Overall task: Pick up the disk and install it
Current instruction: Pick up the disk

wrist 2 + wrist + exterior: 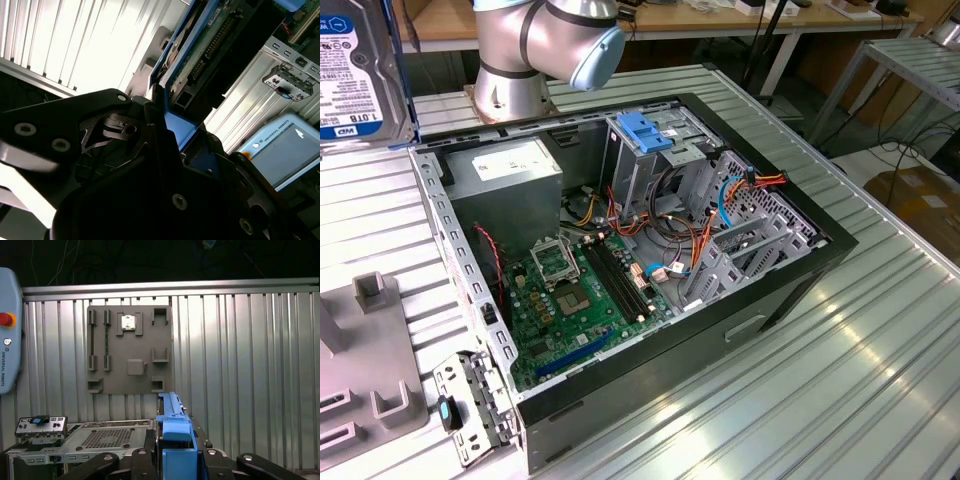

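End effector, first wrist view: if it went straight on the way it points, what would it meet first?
The end effector's held disk would probably reach the ribbed table near the grey fixture plate; depth is unclear.

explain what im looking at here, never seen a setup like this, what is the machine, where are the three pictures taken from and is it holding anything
The machine is a single robot arm with a gripper at its end. The exterior view comes from a camera standing off the arm. Both wrist views come from cameras riding on the arm near the gripper, so they look past its black fingers.

On the ribbed metal table lies an open computer case with its green motherboard showing. Beside it is a grey fixture plate. A handheld control unit sits at the edge of both wrist views.

The gripper is shut on the disk, a hard drive in a blue carrier. It is held up off the table and is not yet in the case.
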